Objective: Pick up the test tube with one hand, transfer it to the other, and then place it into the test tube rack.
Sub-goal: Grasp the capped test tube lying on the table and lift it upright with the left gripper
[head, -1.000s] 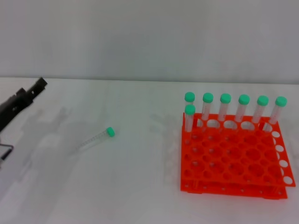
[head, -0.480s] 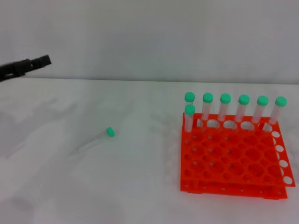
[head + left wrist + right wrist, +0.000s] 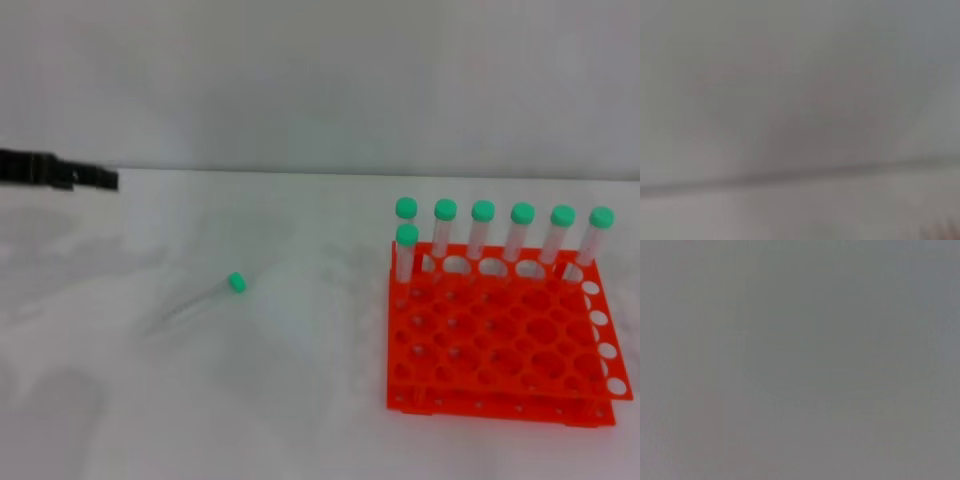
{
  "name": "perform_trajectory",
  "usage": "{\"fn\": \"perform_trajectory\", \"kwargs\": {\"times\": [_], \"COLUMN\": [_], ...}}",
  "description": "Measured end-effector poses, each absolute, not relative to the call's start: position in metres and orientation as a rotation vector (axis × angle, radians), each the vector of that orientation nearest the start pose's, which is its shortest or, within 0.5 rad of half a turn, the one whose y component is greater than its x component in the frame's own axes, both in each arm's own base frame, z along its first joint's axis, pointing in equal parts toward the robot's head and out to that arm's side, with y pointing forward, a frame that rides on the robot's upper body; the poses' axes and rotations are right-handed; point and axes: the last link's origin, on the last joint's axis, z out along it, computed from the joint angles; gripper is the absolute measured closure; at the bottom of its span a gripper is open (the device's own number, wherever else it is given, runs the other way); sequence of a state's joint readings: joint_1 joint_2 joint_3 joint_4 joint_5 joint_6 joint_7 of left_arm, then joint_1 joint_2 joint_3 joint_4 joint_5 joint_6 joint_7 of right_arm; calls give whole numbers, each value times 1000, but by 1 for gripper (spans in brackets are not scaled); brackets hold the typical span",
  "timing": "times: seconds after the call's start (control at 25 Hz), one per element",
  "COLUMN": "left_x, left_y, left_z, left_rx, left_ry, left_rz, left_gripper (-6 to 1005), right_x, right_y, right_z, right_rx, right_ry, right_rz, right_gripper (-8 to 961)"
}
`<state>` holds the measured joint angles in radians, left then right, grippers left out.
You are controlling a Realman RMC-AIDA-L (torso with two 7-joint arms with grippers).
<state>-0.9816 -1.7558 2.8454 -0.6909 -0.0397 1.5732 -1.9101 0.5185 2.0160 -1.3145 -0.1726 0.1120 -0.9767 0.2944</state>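
step: pickup not yet begun, tube ungrasped
tube [image 3: 205, 297]: lies flat on tabletop [image 3: 300, 400], green cap toward rack, well left of it
rack [image 3: 500, 345]: orange, seven capped tubes along back
left claw [image 3: 95, 179]: far left, above tabletop, well apart from tube; grip state — cannot tell
right claw: not in view
next: left claw must descend over tube, align across it, clench

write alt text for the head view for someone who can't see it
A green-capped tube lies on its side on a white table, apart from the orange-red rack to its right, which holds seven upright green-capped tubes along its far edge. The left pincer reaches in at the far left edge, well clear of the lying tube.
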Motion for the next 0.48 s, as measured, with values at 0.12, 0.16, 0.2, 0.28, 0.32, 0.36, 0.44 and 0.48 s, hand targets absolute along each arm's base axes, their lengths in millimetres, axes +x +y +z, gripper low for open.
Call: {"fn": "perform_trajectory", "kwargs": {"times": [0.12, 0.16, 0.2, 0.28, 0.32, 0.36, 0.44, 0.48], "left_x": [-269, -265, -262, -257, -255, -254, -252, -252], "left_y": [425, 426, 426, 429, 429, 429, 432, 434], "left_z": [160, 157, 154, 146, 142, 135, 124, 119], "left_rx": [-2302, -2321, -2335, -2361, -2376, -2395, -2411, -2407], "left_ry": [-1329, -1327, -1324, -1303, -1284, -1254, -1188, -1156], "left_rz": [-76, -12, 36, 133, 193, 256, 354, 393], "left_gripper": [116, 116, 116, 117, 117, 117, 117, 117], "right_x": [350, 350, 348, 348, 348, 348, 349, 350], "right_y": [384, 384, 385, 385, 385, 385, 384, 383], "right_z": [65, 65, 65, 64, 64, 63, 63, 63], "right_rx": [-1354, -1354, -1356, -1356, -1356, -1357, -1355, -1354], "right_ry": [640, 640, 639, 639, 640, 640, 645, 648], "right_rz": [695, 695, 699, 700, 700, 700, 698, 696], "right_gripper": [131, 132, 132, 134, 134, 135, 136, 137]}}
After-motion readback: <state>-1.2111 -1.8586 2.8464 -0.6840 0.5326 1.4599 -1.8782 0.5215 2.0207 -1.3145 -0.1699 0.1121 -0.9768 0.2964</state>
